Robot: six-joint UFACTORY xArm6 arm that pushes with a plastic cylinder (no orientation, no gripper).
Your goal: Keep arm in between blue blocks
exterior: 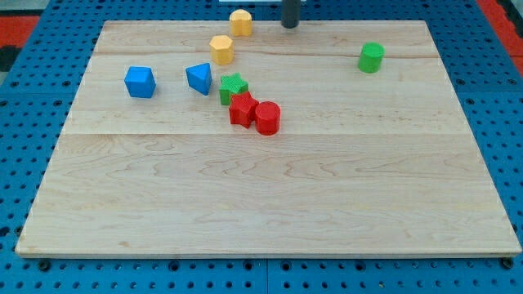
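A blue cube [140, 82] sits at the board's upper left. A blue triangular block [198, 78] lies a little to its right, with a gap of bare wood between them. My tip [289, 25] is at the view's top edge, above the board's far side, well to the right of both blue blocks and right of the upper yellow block. It touches no block.
A yellow hexagonal block and a yellow heart-shaped block stand near the top centre. A green star [233, 86], a red star [243, 109] and a red cylinder [267, 118] cluster just right of the blue triangular block. A green cylinder [371, 57] stands at the upper right. The wooden board [270, 204] lies on a blue pegboard.
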